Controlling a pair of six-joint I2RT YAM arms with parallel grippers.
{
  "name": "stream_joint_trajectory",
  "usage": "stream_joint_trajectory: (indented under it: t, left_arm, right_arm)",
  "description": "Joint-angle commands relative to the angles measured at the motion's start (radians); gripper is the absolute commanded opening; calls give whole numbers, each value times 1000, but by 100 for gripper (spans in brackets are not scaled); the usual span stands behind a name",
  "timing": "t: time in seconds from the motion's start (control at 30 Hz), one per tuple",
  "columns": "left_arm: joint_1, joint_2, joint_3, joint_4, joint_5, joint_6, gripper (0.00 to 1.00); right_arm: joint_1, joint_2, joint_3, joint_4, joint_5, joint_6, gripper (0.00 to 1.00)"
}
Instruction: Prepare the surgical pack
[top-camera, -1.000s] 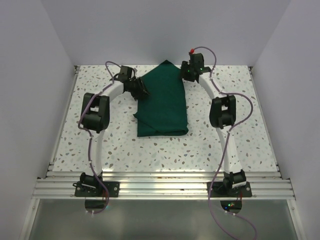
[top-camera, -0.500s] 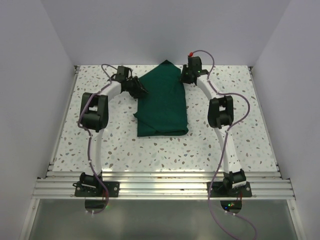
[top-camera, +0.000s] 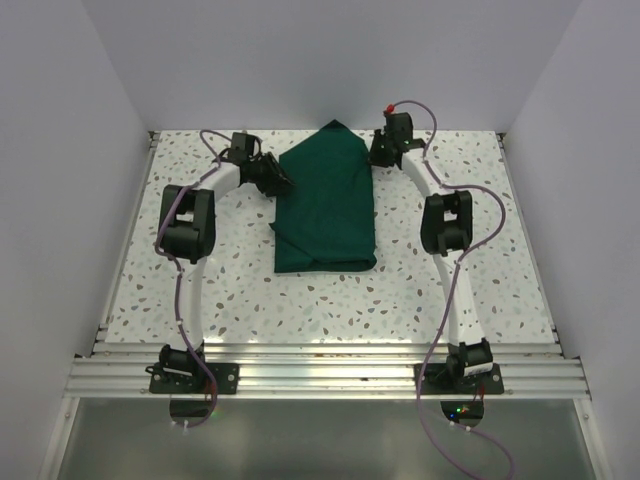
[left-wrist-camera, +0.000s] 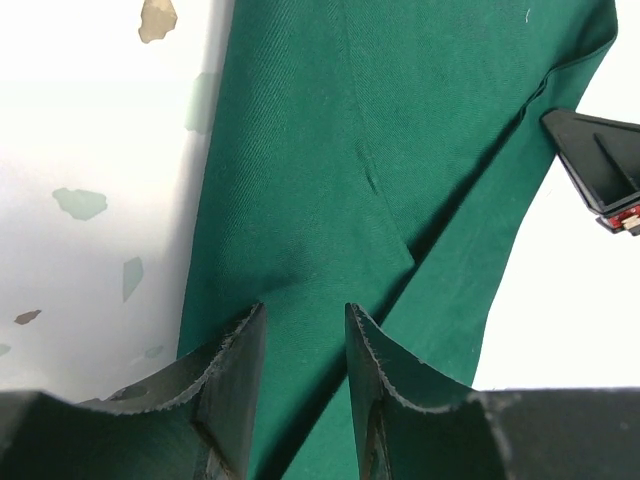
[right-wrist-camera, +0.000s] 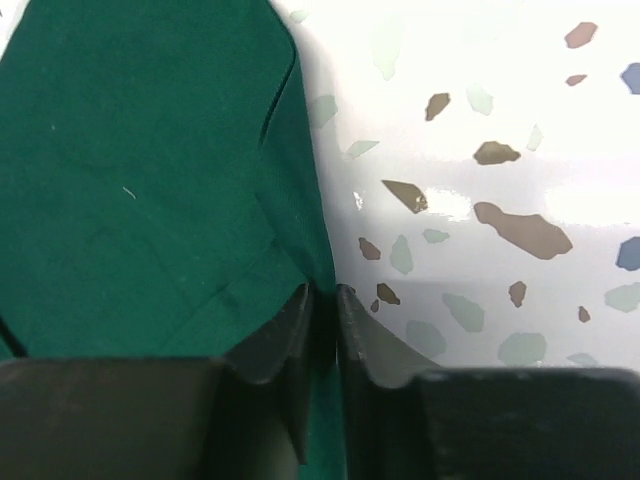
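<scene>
Surgical pack (top-camera: 325, 205), a soft, limp, dark green cloth lying toward the far middle of the table (top-camera: 470, 290), we judged best pinched at its edges: right gripper (right-wrist-camera: 322, 300) clamped on the right hem, left gripper (left-wrist-camera: 297, 330) apart over the left side.

A robotics lab cell — plain white walls (top-camera: 60, 150) box in a speckled desk (top-camera: 500, 260). Two arms (top-camera: 190, 225) are bolted to an aluminium rail (top-camera: 320, 375).
</scene>
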Motion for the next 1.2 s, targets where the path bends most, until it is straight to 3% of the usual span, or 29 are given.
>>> stream_joint_trajectory:
  t: [0.0,0.3,0.47,0.63,0.77,0.93,0.97,1.07,1.17]
  left_arm:
    - [12,35,3,-23,-18,5,42]
    - [12,30,10,-37,-6,13,42]
    - [12,19,4,-38,-3,13,42]
    - [12,4,1,-35,22,11,41]
    - [12,-4,3,-35,25,4,41]
    - [12,9,13,-45,42,0,41]
    - [12,12,16,-45,43,5,41]
    - [12,19,22,-55,46,20,41]
    - [12,27,22,-57,49,23,41]
  right_arm:
    - [-51,-30,47,3,-18,-6,23]
    - [-49,-63,34,-46,-47,-29,19]
    - [-8,-198,-83,32,-84,-40,29]
    - [5,-272,-155,15,-213,51,34]
    - [5,-429,-408,93,-371,147,34]
    - [5,-692,-900,323,-679,299,31]
    - [3,-753,-1001,330,-699,301,25]
    - [5,-819,-1146,305,-778,257,22]
    - [3,-823,-1194,185,-810,145,15]
